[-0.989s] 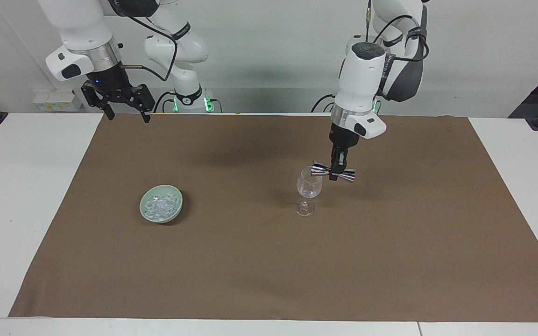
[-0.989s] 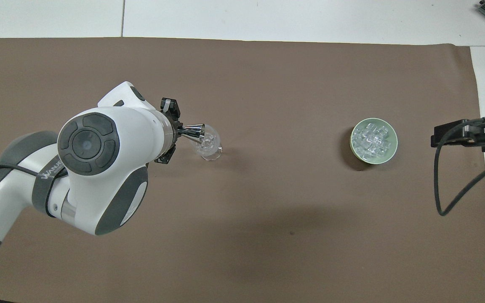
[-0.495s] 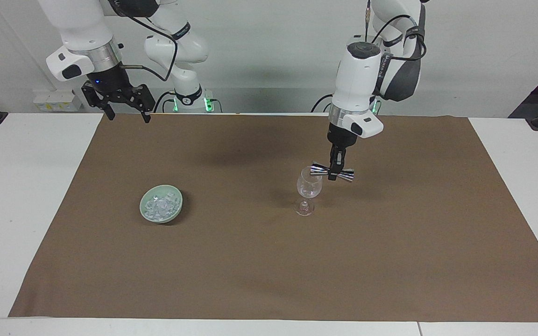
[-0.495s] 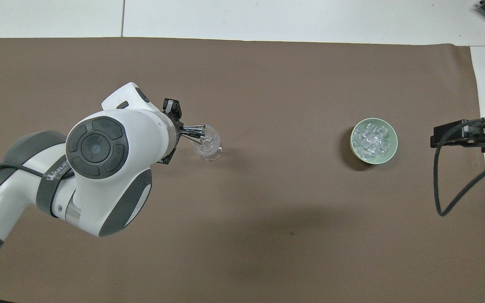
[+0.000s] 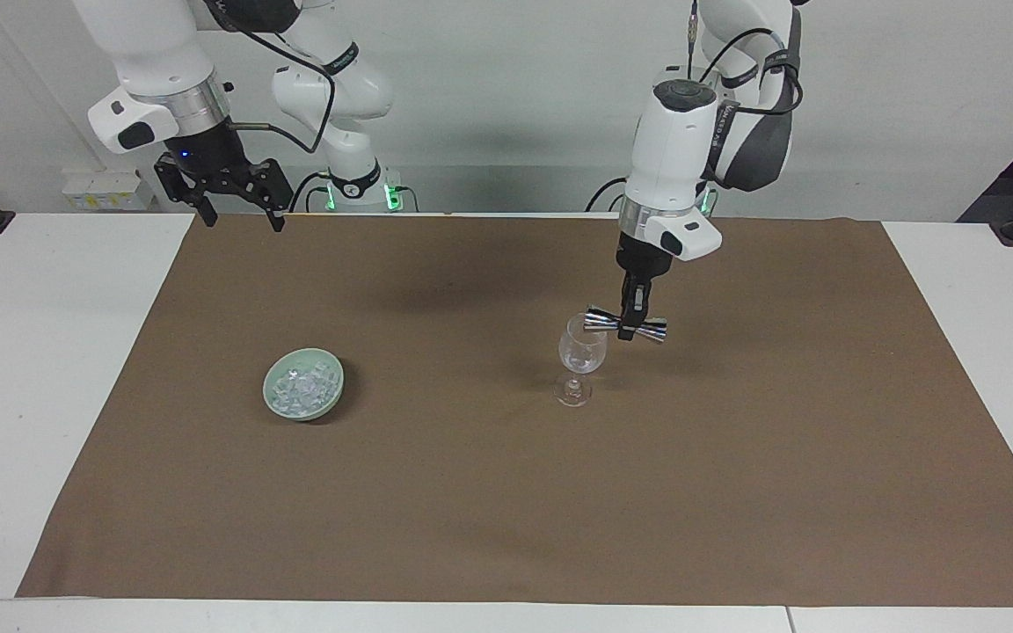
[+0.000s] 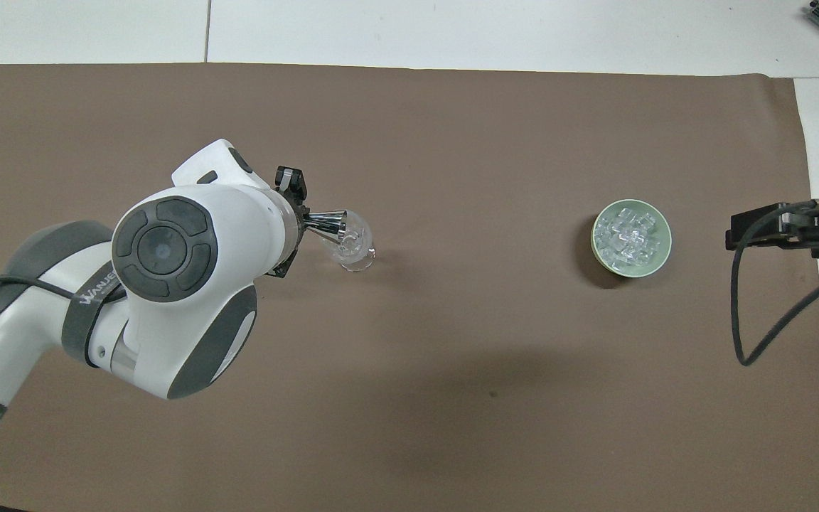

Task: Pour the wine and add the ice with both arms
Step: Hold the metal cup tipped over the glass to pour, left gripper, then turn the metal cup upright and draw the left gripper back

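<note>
Ice (image 5: 300, 387), small clear cubes, fills the pale green bowl (image 5: 333, 396) untouched; left pincer (image 5: 632, 327) clamps a tipped steel jigger (image 5: 626, 324) over the clear stemmed glass (image 5: 580, 352); right pincer (image 5: 238, 215) waits, spread empty.

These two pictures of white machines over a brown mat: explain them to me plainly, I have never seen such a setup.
They show two robot arms at a table, photographed at one moment from two places. One camera faces the robots from across the table; the other looks down from above their own end, so the sides are swapped between the views.

On the brown mat stand a clear stemmed glass and, toward the right arm's end, a pale green bowl filled with ice cubes.

The left gripper is shut on a shiny metal measuring cup, held sideways with one end at the glass's rim, as if pouring.

The right gripper is open, holds nothing, and waits in the air over the mat's edge by its base.
</note>
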`<state>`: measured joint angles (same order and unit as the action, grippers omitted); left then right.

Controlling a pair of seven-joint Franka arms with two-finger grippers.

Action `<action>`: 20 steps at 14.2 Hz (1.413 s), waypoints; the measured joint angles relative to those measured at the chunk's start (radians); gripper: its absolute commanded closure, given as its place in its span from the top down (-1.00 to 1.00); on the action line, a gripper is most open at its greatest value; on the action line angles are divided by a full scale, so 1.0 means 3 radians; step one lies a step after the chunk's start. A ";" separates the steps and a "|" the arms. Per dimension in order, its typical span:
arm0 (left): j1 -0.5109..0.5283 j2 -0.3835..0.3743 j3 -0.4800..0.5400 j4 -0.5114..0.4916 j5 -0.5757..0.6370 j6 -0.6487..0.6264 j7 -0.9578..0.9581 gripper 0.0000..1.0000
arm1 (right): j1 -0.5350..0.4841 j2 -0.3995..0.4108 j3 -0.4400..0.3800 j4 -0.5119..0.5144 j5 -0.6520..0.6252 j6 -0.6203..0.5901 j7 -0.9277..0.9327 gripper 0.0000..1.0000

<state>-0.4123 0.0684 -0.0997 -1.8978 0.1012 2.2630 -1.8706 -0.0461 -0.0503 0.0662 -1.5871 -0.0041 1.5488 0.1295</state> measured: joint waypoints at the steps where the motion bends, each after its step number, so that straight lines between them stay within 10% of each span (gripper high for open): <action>1: 0.0000 0.0000 0.0000 0.0000 0.0001 0.0000 0.0000 -1.00 | -0.0003 0.0000 -0.0003 0.0000 0.0000 0.0001 0.0000 1.00; 14: 0.0000 0.0000 0.0017 0.0032 0.0003 -0.0001 -0.0015 -1.00 | -0.0017 0.0014 -0.0013 0.0000 0.0000 0.0117 0.0000 1.00; 20: 0.0049 0.0001 0.0082 0.0068 -0.0719 -0.0013 -0.0040 -1.00 | -0.0018 0.0015 -0.0018 0.0000 0.0000 0.0117 0.0000 1.00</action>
<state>-0.3977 0.0685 -0.0750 -1.8774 -0.1147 2.2590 -1.8826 -0.0515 -0.0458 0.0607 -1.5871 -0.0041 1.5840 0.1295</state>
